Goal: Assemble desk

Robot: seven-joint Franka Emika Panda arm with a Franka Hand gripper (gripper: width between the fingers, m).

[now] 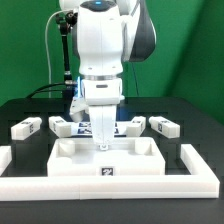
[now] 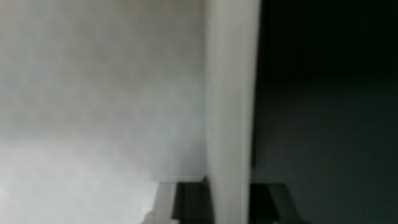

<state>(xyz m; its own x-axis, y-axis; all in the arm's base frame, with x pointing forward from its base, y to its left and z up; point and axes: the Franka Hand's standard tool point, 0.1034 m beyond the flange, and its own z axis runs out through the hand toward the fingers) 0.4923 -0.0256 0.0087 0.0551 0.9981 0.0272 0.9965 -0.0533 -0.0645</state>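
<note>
Desk top (image 1: 70,165) lies flat, with a black-and-white tag on its front -- no words to read; gripper (image 1: 103,145) pinches its back rim tight; tagged legs (image 1: 25,127) lie behind.

We log a black table (image 1: 190,112) carrying the whole layout, with a plain green wall (image 1: 30,40) behind it. White border bars (image 1: 197,160) lie flat on the table: one arm at the exterior view's left, one at its right, and a long run along the near edge joining them. A black pole (image 1: 66,50) stands upright at the back, with a dark cable (image 1: 45,88) beside it.
</note>
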